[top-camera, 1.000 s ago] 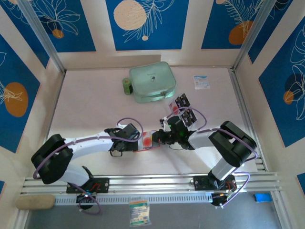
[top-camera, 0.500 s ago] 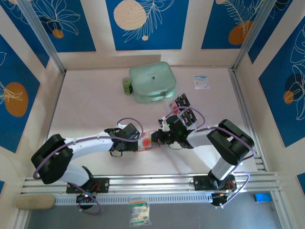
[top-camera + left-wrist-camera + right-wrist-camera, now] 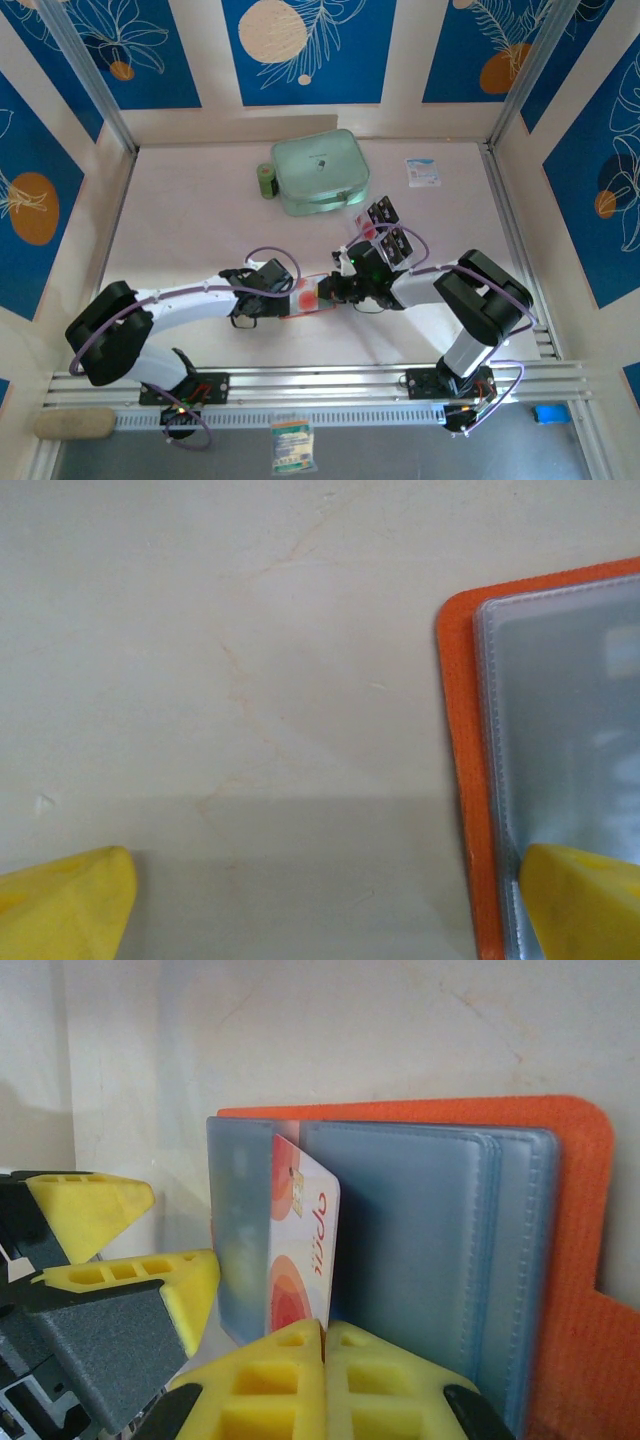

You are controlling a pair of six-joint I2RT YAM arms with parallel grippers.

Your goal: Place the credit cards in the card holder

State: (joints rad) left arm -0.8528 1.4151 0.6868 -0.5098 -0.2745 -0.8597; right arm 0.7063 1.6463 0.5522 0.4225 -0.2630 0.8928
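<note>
Blue leaf-patterned panels wall in a pale table (image 3: pixel 190 220), and the work sits near its front edge, between the two arms. The card holder (image 3: pixel 310 297) lies open and flat there, orange cover down, clear pockets up.

The left gripper (image 3: pixel 325 905) has its jaws spread wide. One yellow fingertip (image 3: pixel 585 900) rests on the holder's left end, apparently to pin it, and the other is over bare table.

From the right, the right gripper (image 3: pixel 325 1360) has its jaws pressed together on the near edge of one credit card (image 3: pixel 305 1250) (white with red-orange shapes). The card stands partly inside a clear pocket (image 3: pixel 420 1230), much of it exposed, so I judge this insertion about halfway done.

Other cards (image 3: pixel 397 243) stand in the card rack (image 3: pixel 385 225), just beyond the right gripper, so most of the job looks left to do. How many cards already sit in the holder cannot be told. A mint-green case (image 3: pixel 320 172) lies well apart at the far side.
</note>
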